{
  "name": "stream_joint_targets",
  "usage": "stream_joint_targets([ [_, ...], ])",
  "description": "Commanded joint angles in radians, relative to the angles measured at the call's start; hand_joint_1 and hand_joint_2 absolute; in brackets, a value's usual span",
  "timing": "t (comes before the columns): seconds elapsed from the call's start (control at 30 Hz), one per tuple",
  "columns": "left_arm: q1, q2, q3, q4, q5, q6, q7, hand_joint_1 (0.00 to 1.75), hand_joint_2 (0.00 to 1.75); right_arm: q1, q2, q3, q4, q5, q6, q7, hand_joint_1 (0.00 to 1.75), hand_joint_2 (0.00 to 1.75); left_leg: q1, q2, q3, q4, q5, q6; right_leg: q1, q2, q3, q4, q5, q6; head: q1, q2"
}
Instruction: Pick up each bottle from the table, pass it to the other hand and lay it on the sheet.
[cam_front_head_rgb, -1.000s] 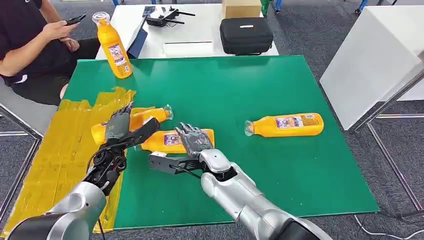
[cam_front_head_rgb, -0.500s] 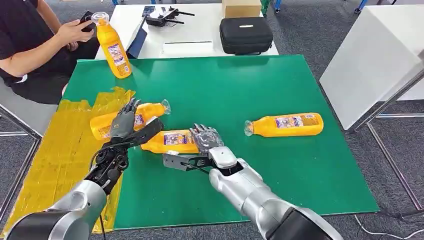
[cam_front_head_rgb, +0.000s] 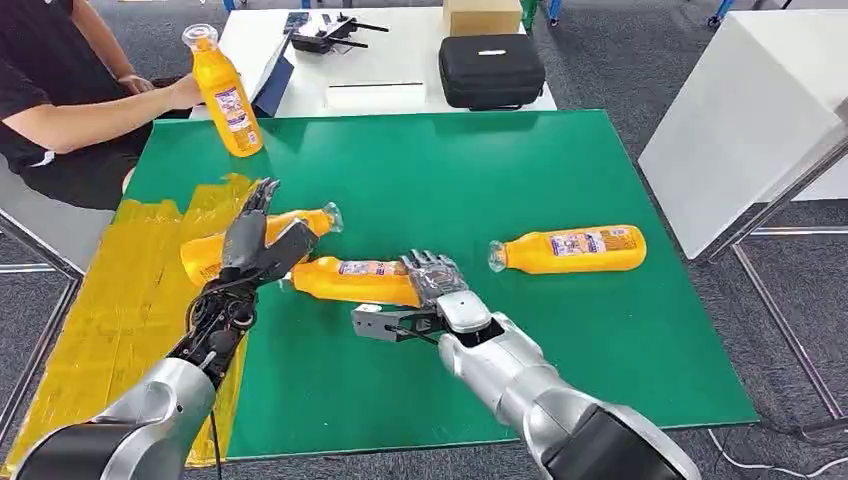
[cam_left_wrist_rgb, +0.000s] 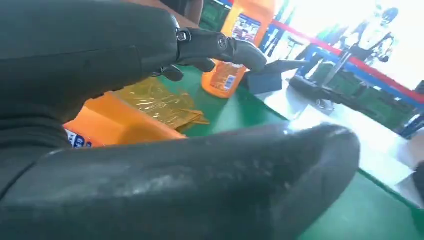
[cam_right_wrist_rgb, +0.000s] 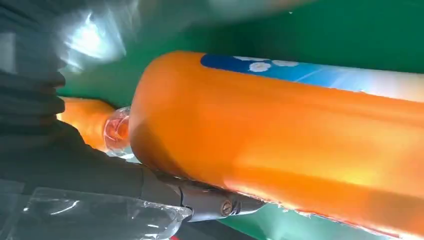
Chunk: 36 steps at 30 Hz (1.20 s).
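Hand (cam_front_head_rgb: 432, 278) is at smooth cylindrical orange bottle (cam_front_head_rgb: 350, 279).

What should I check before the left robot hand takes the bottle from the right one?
1. Right robot hand holds the bottle: not ok, still open.
2. Left robot hand open at its cap end: ok, fingers spread.
3. Left fingers around the bottle: not ok, not closed yet.
4. Bottle lifted off the green table: cannot tell.
5. Room on the yellow sheet: ok; one laid bottle near its edge.
6. Person's arm away from the handover: ok.
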Motion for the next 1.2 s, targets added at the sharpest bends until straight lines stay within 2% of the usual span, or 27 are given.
stream_joint_targets([
  [0.03,0.035,-0.002,-0.138,-0.205,0.283,-0.039,-0.096,0.00,0.00,0.039,-0.012,0.006,0.108,0.036,0.076,-0.036,1.75,1.75,0.001,-0.003,0.004,-0.001,-0.001,0.000,0.001,-0.006,0.005,-0.001,-0.002,-0.002,0.000,0.000],
  [0.13,0.086,0.023,-0.209,-0.333,0.390,-0.043,-0.085,0.00,0.00,0.073,-0.009,0.021,0.117,0.061,0.080,-0.033,1.75,1.75,0.001,-0.003,0.008,-0.001,-0.002,0.000,0.002,-0.006,0.009,-0.001,-0.003,-0.003,-0.001,0.000],
  [0.3,0.106,0.033,-0.248,-0.391,0.458,-0.038,-0.092,0.00,0.00,0.093,-0.006,0.028,0.118,0.074,0.087,-0.024,1.75,1.75,0.001,-0.002,0.009,-0.002,-0.001,-0.001,0.002,-0.004,0.010,-0.002,-0.002,-0.002,0.000,0.000],
  [0.33,0.106,0.034,-0.255,-0.399,0.467,-0.034,-0.092,0.00,0.00,0.097,-0.005,0.028,0.120,0.077,0.088,-0.019,1.75,1.75,0.001,-0.003,0.014,-0.002,-0.003,-0.001,0.002,-0.008,0.014,-0.002,-0.004,-0.004,0.000,0.000],
  [0.37,0.107,0.034,-0.259,-0.407,0.476,-0.030,-0.094,0.00,0.00,0.101,-0.005,0.029,0.120,0.080,0.085,-0.013,1.75,1.75,0.001,-0.002,0.010,-0.002,-0.001,-0.001,0.002,-0.004,0.011,-0.003,-0.001,-0.002,0.000,0.000],
  [0.67,0.107,0.028,-0.274,-0.429,0.496,-0.019,-0.088,0.00,0.00,0.123,-0.009,0.035,0.126,0.092,0.091,0.002,1.75,1.75,0.001,-0.002,0.017,-0.002,-0.001,-0.001,0.002,-0.005,0.017,-0.003,-0.002,-0.002,0.000,0.000],
  [0.77,0.122,0.020,-0.263,-0.457,0.578,-0.104,-0.053,0.00,0.00,0.132,-0.015,0.022,0.127,0.089,0.084,0.018,1.75,1.75,0.001,-0.003,0.019,-0.003,-0.001,-0.001,0.002,-0.007,0.019,-0.004,-0.002,-0.003,0.000,0.000],
  [0.9,0.126,0.021,-0.265,-0.460,0.582,-0.107,-0.052,0.00,0.00,0.132,-0.015,0.021,0.127,0.089,0.084,0.018,1.75,1.75,0.001,-0.001,0.020,-0.002,-0.001,-0.001,0.002,-0.004,0.019,-0.003,-0.002,-0.002,0.000,0.000],
  [1.0,0.142,0.016,-0.215,-0.456,0.740,-0.236,0.000,0.00,0.00,0.125,-0.016,-0.037,0.117,0.044,0.029,0.023,1.75,1.75,0.001,-0.002,0.022,-0.003,-0.001,-0.001,0.002,-0.005,0.021,-0.004,-0.002,-0.003,0.000,0.000],
  [1.07,0.165,0.027,-0.153,-0.439,0.857,-0.262,0.009,0.00,0.00,0.111,-0.014,-0.130,0.090,-0.035,-0.083,0.001,1.75,1.75,0.001,-0.002,0.022,-0.003,-0.001,-0.001,0.002,-0.005,0.021,-0.004,-0.002,-0.003,0.000,0.000],
  [1.1,0.175,0.039,-0.135,-0.431,0.880,-0.259,0.009,0.00,1.75,0.099,-0.011,-0.156,0.085,-0.056,-0.113,-0.014,1.75,1.75,0.000,0.001,0.022,-0.002,-0.001,-0.001,0.001,-0.002,0.020,-0.003,-0.001,-0.002,0.000,0.000],
  [1.17,0.207,0.066,-0.065,-0.425,0.962,-0.259,-0.007,0.00,1.75,0.080,-0.008,-0.240,0.040,-0.130,-0.211,-0.076,1.75,1.75,0.000,0.002,0.021,-0.002,-0.002,-0.001,0.001,-0.001,0.020,-0.003,-0.001,-0.002,0.000,0.000],
  [1.2,0.220,0.075,-0.039,-0.427,0.984,-0.255,-0.015,0.00,1.75,0.071,-0.008,-0.259,0.028,-0.148,-0.222,-0.096,1.75,1.75,0.000,0.003,0.022,-0.003,-0.002,-0.001,0.001,0.000,0.020,-0.003,-0.001,-0.003,0.000,0.000],
])
